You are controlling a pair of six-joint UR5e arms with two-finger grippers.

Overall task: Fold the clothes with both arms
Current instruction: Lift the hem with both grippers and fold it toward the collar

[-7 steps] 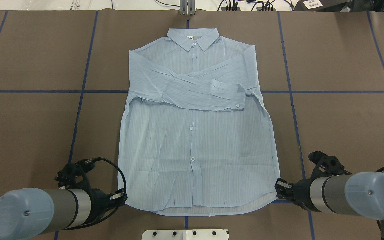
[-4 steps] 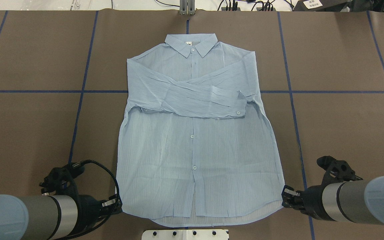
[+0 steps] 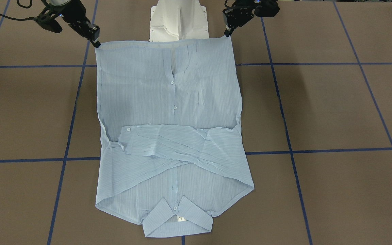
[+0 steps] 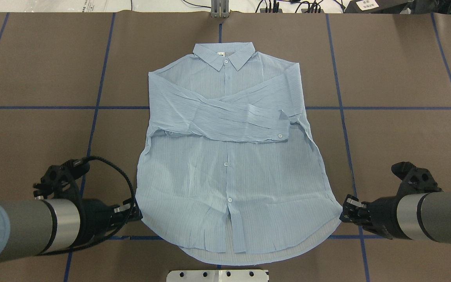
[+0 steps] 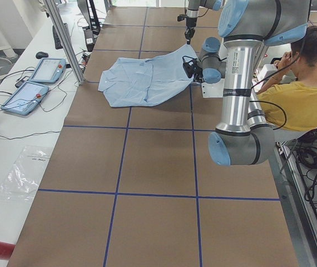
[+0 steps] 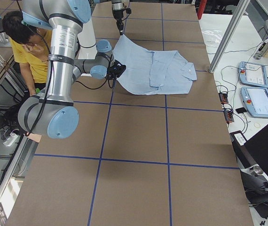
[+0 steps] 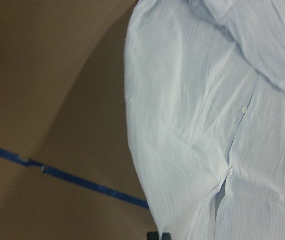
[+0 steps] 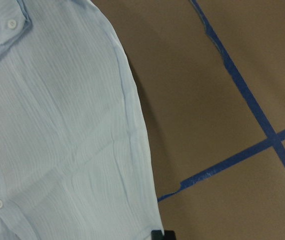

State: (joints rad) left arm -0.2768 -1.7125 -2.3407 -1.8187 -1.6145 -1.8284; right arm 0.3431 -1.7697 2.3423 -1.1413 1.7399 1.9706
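Observation:
The pale-blue shirt [image 4: 225,156] lies front up with its collar [image 4: 224,53] at the far side and both sleeves [image 4: 225,115] crossed over the chest. My left gripper [image 4: 134,211] is shut on the left hem corner. My right gripper [image 4: 346,209] is shut on the right hem corner. In the front-facing view the hem stretches between the left gripper [image 3: 228,32] and the right gripper [image 3: 96,42]. The side views show the hem end of the shirt [image 5: 147,78] lifted off the table. Each wrist view shows only shirt cloth [image 7: 207,125] [image 8: 57,125] above brown table.
The brown table [image 4: 405,149] carries a grid of blue tape lines. The white pedestal base [image 4: 217,275] sits just behind the hem. A metal post [image 4: 219,9] stands at the far edge. An operator in yellow [image 5: 303,94] sits beside the robot. Control tablets [image 5: 36,80] lie off the table.
Both grippers pulled the hem corners toward the robot, dragging the collar a little nearer, then rose with the hem. The hem now hangs lifted between them.

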